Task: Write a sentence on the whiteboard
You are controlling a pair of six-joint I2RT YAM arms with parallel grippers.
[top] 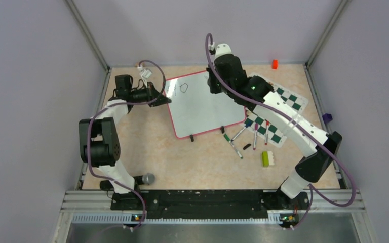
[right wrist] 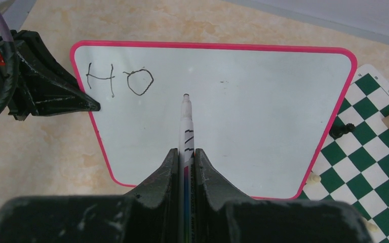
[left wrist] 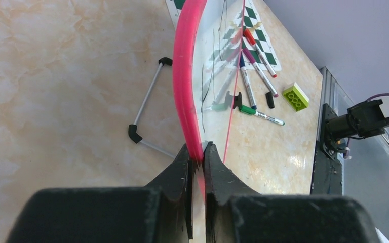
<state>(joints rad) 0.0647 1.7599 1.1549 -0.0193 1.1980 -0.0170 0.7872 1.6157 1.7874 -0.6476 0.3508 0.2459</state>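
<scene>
The whiteboard (top: 202, 104) stands tilted on the table, white with a pink rim (left wrist: 185, 76). Of the sentence, dark letters "HO" (right wrist: 119, 81) stand near the board's top left corner. My left gripper (left wrist: 197, 152) is shut on the board's rim at that corner and also shows in the top view (top: 164, 98). My right gripper (right wrist: 185, 154) is shut on a white marker (right wrist: 186, 126). Its tip points at the board just right of the "O". The tip does not touch the surface. In the top view the right gripper (top: 214, 86) hangs over the board's far edge.
A green-and-white chess mat (top: 278, 116) lies right of the board with small pieces on it. Several loose markers (top: 243, 139) and a green brick (top: 267, 158) lie in front of it. A small orange block (top: 274, 64) sits at the back right. A wire stand (left wrist: 147, 101) props up the board.
</scene>
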